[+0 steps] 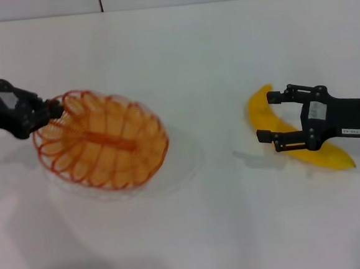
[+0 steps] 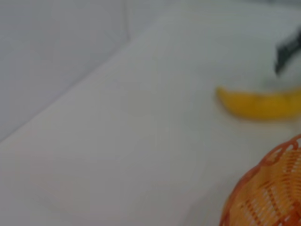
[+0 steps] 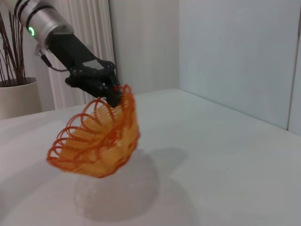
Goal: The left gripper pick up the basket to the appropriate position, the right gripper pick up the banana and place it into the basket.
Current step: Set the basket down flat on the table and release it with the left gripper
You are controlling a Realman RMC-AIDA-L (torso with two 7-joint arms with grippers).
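The orange wire basket (image 1: 99, 141) hangs tilted above the white table, with its shadow under it. My left gripper (image 1: 48, 110) is shut on the basket's rim at its left end; this also shows in the right wrist view, with the left gripper (image 3: 110, 92) on the basket (image 3: 96, 146). The yellow banana (image 1: 272, 120) lies on the table at the right. My right gripper (image 1: 266, 116) is open, with one finger on each side of the banana's upper part. In the left wrist view the banana (image 2: 258, 103) lies beyond the basket's rim (image 2: 268, 193).
The white table (image 1: 200, 232) reaches to a wall at the back. A pale pot with dark twigs (image 3: 16, 96) stands off the table behind the left arm. Bare table lies between basket and banana.
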